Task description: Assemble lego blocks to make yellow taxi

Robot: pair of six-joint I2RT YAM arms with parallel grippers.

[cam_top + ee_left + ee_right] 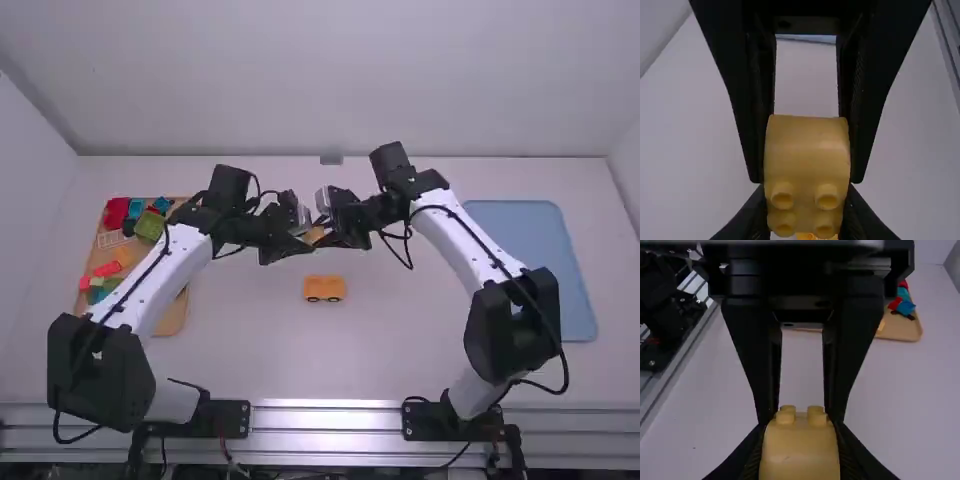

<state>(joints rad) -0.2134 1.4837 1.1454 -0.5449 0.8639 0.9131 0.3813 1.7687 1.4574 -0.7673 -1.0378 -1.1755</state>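
Observation:
In the high view, my left gripper (297,243) and my right gripper (332,238) meet above the middle of the table, with a small yellow block (314,235) between them. A yellow car body (325,288) with dark wheels stands on the table just nearer the camera. In the left wrist view, my left gripper (807,215) is shut on the curved yellow block (807,155), whose studs show. The right gripper's fingers (860,150) are at its two sides. The right wrist view has my right gripper (800,455) opening around the block (800,452), the left gripper's fingers (762,385) beside its studs.
A wooden tray (173,318) of red, blue, green and orange blocks lies at the left, partly under the left arm. On the right is a blue tray (530,240), behind the right arm's links. A small grey object (331,158) is at the table's far edge.

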